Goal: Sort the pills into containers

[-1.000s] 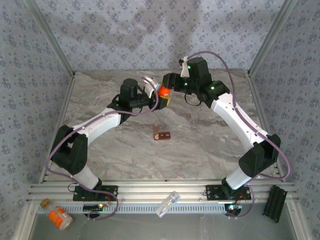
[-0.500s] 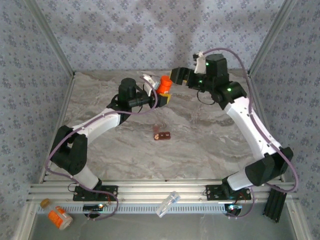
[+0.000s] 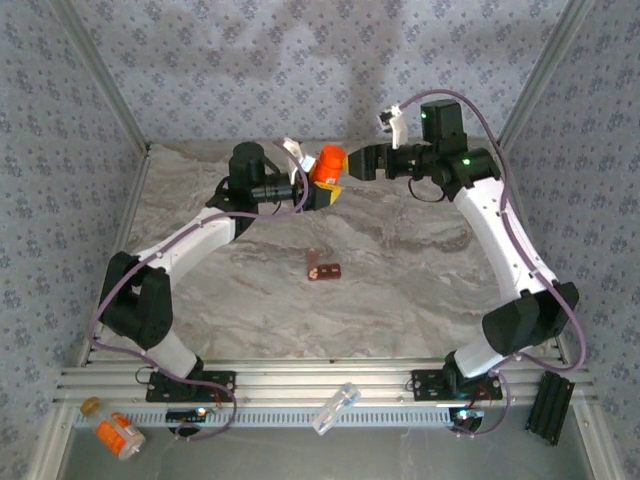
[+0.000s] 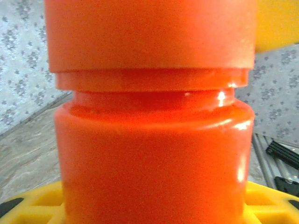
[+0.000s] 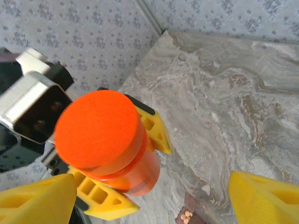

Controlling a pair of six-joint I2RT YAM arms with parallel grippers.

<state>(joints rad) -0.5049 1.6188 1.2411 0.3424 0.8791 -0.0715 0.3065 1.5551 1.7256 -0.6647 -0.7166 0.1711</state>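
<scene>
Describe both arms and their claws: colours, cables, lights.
Both are alike: the left arm and right arm have white links between bulky black joints, with a thin lilac cable looping along each. The right arm's upper joints carry green lights. The left claw and right claw have yellow plastic fingers; the left's show a cut-out lattice.

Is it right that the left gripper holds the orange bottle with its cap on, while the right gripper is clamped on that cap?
Not quite. The right gripper is not clamped on the cap: the right wrist view shows its jaws spread wide, apart from the cap. The left gripper does hold the orange bottle with its cap on.
</scene>
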